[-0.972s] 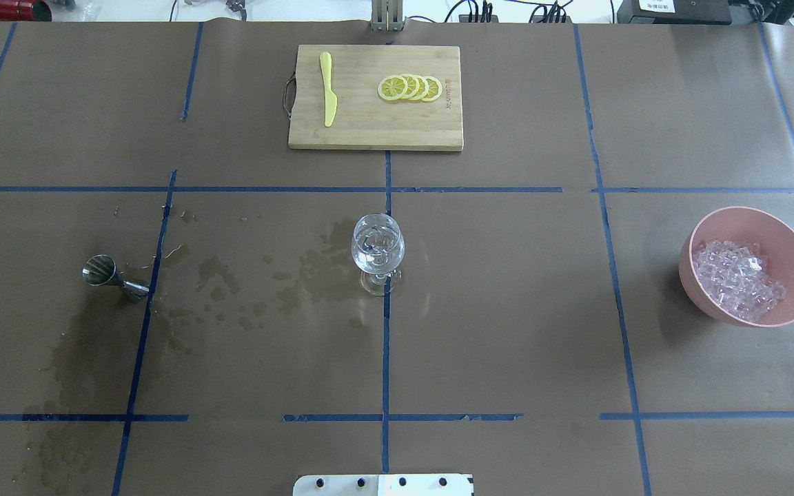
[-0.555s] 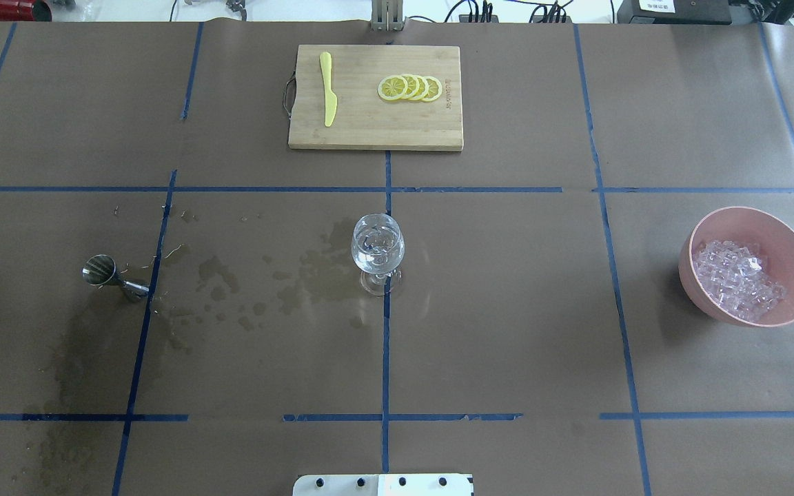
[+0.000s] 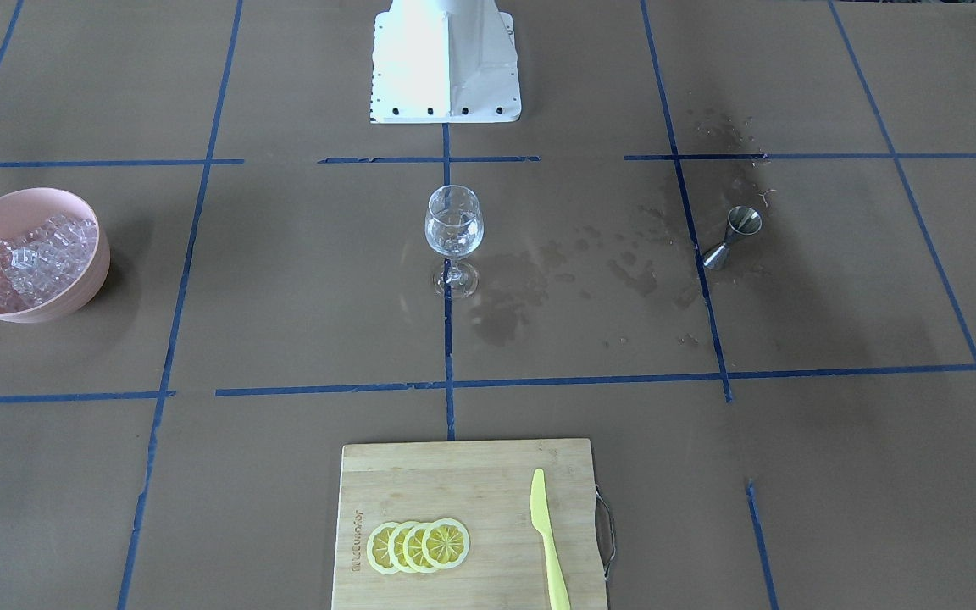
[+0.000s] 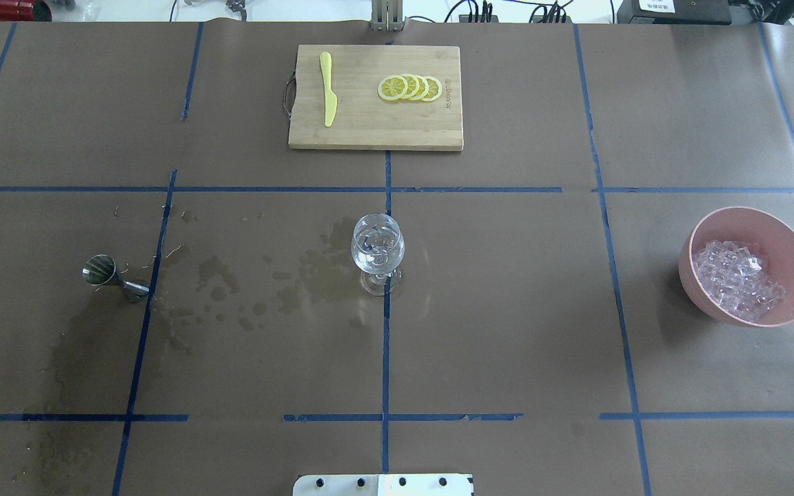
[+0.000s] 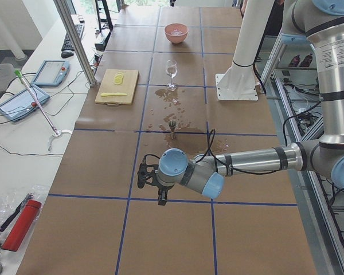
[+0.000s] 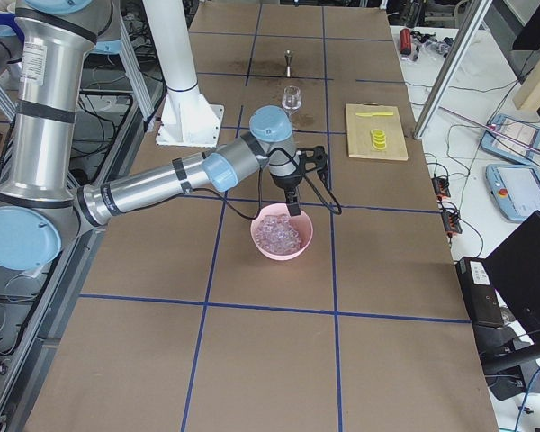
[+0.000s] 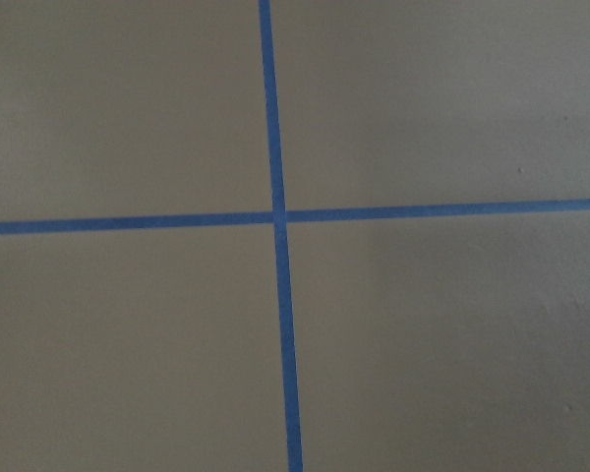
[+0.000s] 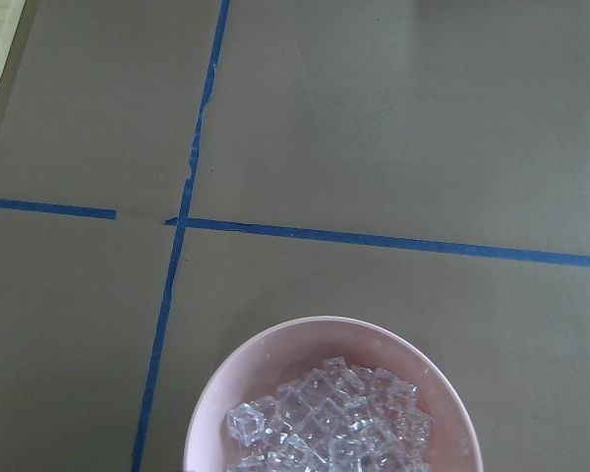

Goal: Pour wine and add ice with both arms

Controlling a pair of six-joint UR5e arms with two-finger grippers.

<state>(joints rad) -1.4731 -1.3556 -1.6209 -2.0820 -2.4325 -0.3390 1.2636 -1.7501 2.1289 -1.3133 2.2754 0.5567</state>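
We cannot tell if the left jaws or the right jaws are apart or together. The right arm [image 6: 162, 184] holds its jaws high over the ice [image 4: 738, 279] in the pink bowl [image 4: 786, 234], well to the right of the wine glass [image 4: 378, 249]. The left arm [image 5: 252, 160] hangs far to the left of this glass, beyond the jigger [image 4: 104, 272]. In the glass is a little clear wine [image 3: 454, 235].

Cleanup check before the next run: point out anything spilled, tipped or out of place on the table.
Dark wet stains spot the brown paper between the jigger and the wine glass, with a fainter patch nearer the robot. It looks like spilled liquid. Nothing appears tipped.
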